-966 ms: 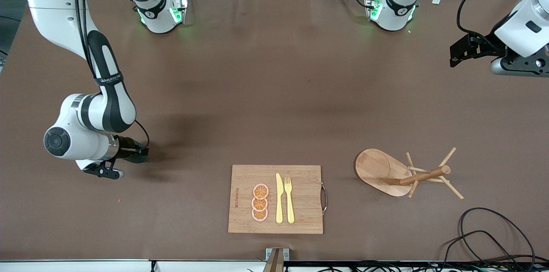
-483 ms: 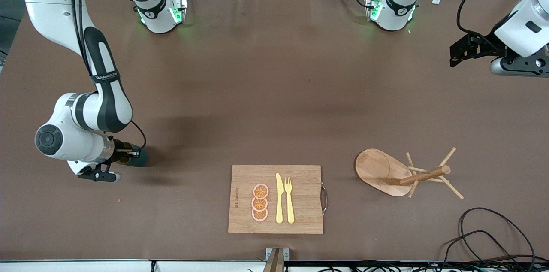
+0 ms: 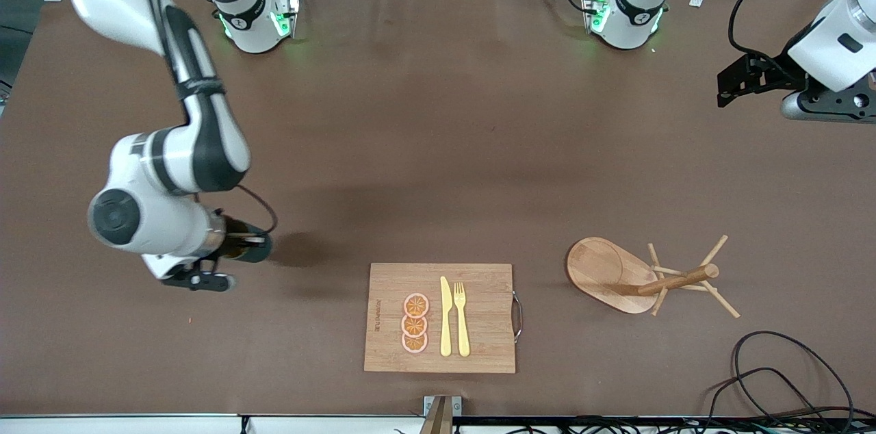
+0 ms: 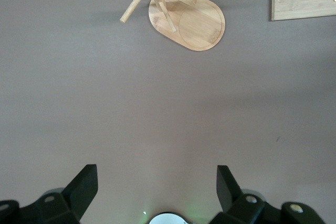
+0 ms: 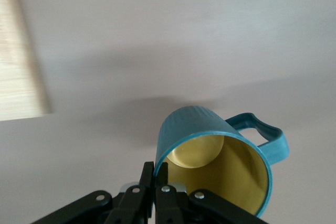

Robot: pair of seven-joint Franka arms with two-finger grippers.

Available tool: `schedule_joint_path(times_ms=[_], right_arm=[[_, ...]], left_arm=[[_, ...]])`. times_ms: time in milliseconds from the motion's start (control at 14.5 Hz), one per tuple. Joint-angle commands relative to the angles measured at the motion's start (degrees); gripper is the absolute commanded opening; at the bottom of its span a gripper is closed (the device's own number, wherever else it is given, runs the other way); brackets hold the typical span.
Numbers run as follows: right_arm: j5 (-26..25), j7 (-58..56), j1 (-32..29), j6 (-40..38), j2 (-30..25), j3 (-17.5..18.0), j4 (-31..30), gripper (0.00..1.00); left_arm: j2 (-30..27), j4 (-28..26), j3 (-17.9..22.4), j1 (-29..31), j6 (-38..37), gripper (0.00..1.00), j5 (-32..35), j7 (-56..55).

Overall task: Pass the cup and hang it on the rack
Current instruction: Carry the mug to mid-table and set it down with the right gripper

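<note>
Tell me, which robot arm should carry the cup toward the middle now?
The right arm. Its claw is already shut on the cup rim, while the left claw waits open by the table edge, far from it.

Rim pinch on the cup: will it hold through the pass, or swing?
The right gripper is shut on the cup at one spot on the rim, so the body probably hangs off-centre and may pivot. The wall looks rigid, unlikely to flex. The glossy inside suggests a slippery pinch. The handle sticks out clear.
</note>
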Motion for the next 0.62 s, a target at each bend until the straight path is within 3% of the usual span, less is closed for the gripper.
schedule_joint_path(times_ms=[0,345,552], right_arm=[[0.7,11.3,8.3,-0.5,1.7,-0.7,4.9,0.01],[0.8,32.8,22.1,5.8,13.1,-0.7,17.5,0.01],[0.8,44.4,28.2,11.0,19.0,-0.6,21.7,0.01]], left_arm=[[0.7,1.5,-0.2,0.1,-1.1,1.0,0.0,1.2],[0.6,1.6,-0.3,0.0,-1.1,1.0,-0.1,1.2],[0.7,1.6,-0.3,0.0,-1.1,1.0,-0.5,1.2]])
